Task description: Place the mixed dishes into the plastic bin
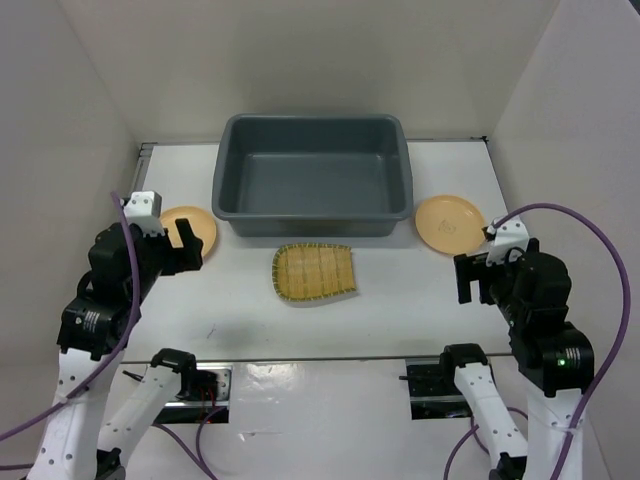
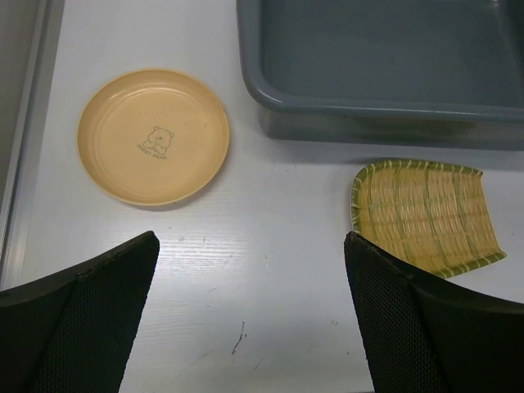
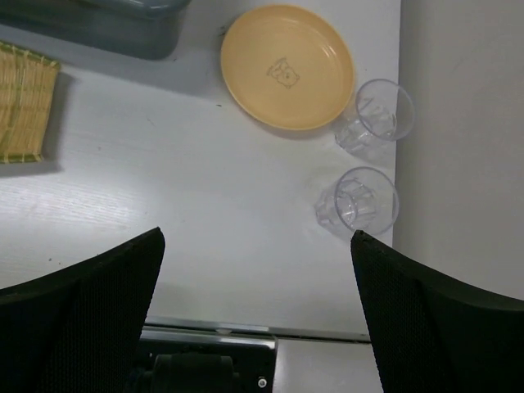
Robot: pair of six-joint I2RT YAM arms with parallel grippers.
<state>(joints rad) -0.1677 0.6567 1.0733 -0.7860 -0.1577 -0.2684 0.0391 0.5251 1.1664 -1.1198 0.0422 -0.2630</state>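
Top external overview: nothing is in the bin yet; every dish lies on the table.
Left gripper: fingers spread wide and empty, hanging above bare table.
Right gripper: likewise spread and empty.
Tray: lies flat at centre, just at 6 o'clock of the bin. It is thin and low, so your fingers may skate over its rim or shove it against the bin wall.
Left plate: at 11 o'clock from your left gripper, near the table's left edge. Its shallow lip could slip out of a pinch.
Nearer cup: at 1 o'clock from your right gripper, tight beside the right wall. It looks likely to tip or roll if clipped.
Right plate: at 12 o'clock from your right gripper.
Farther cup: at the plate's 3 o'clock, touching it or nearly so. Lifting the plate may knock it.
Bin rim: a raised lip at 12 o'clock; carry dishes high enough to clear it.
Open room: widest between the tray and each plate, tightest along the right wall.
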